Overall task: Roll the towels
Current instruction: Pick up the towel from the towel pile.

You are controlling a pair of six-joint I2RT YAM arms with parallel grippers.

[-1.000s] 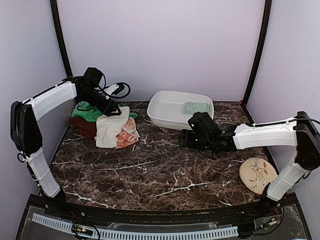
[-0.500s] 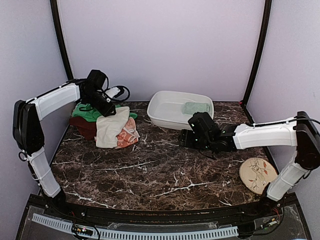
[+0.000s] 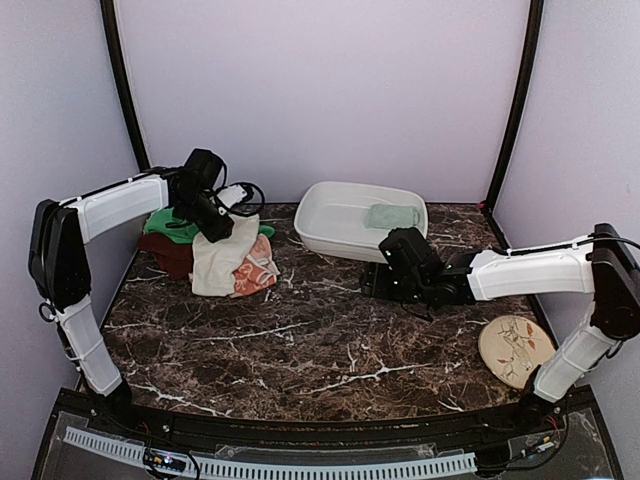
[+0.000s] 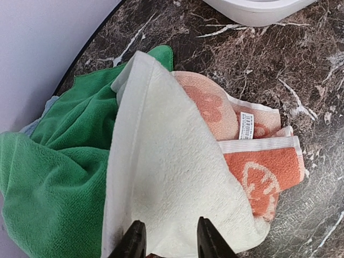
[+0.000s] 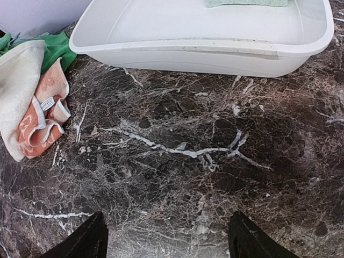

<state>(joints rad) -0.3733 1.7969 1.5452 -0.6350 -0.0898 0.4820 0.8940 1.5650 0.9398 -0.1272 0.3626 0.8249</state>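
**A:** Top external view, starting at the near edge. What is there?

**B:** A dark brown marble-look table (image 3: 300, 350) with white veins. A round floral plate (image 3: 515, 350) lies at its right front.

**A:** And the right gripper (image 5: 166, 247)?

**B:** It hangs low over bare marble mid-table, fingers spread wide and holding nothing.

**A:** The towels?

**B:** They are heaped at the left rear. A cream towel (image 4: 166, 177) lies over an orange towel (image 4: 263, 172), with a green towel (image 4: 54, 177) and a maroon towel (image 3: 170, 250) beside them. The left gripper (image 4: 167, 244) hovers above the cream towel, fingers slightly apart.

**A:** Farther back?

**B:** A white basin (image 3: 320, 225) with a sage towel (image 3: 391, 215) inside, then lilac walls (image 3: 320, 90) and black posts (image 3: 120, 80).
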